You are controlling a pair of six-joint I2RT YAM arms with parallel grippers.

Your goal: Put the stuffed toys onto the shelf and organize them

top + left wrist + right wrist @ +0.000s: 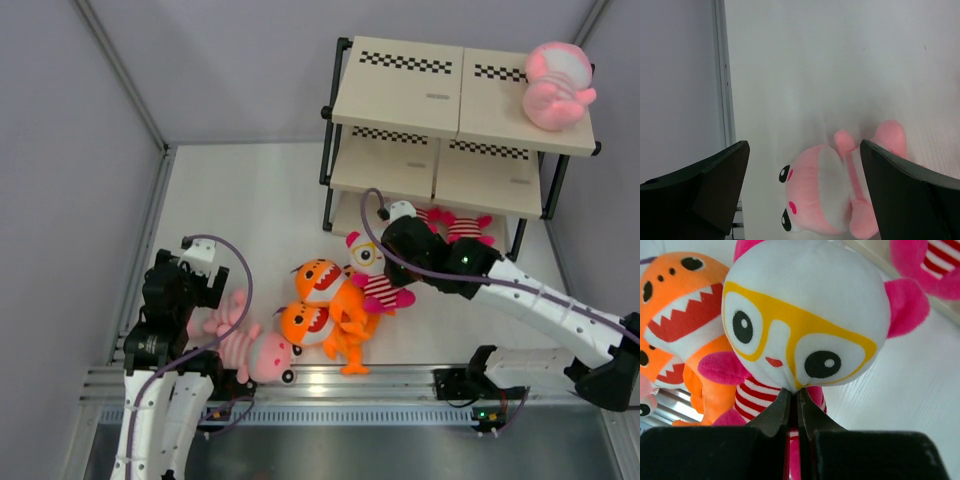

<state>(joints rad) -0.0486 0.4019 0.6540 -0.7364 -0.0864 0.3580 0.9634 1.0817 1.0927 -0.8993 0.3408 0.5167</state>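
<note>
From above, one pink doll (556, 84) lies on top of the shelf (455, 95) and two magenta toys (462, 226) on its bottom board; four toys wait on the counter (250, 200). The left hand (802, 192) is wide open above a pink doll (827, 192) (holding nothing). The right hand (795, 407) is pinched shut under the chin of the glasses toy (805, 315), with an orange shark (682, 305) to its left.

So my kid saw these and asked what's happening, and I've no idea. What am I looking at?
Two robot arms stand at a table's edge. One picture is from above; the other two are from cameras on each wrist. The shelf has one pink doll on top. On the table lie two orange sharks, a magenta toy with yellow glasses and another pink doll. The right gripper is pinched shut at the glasses toy's neck. The left gripper hangs open above the pink doll.
</note>
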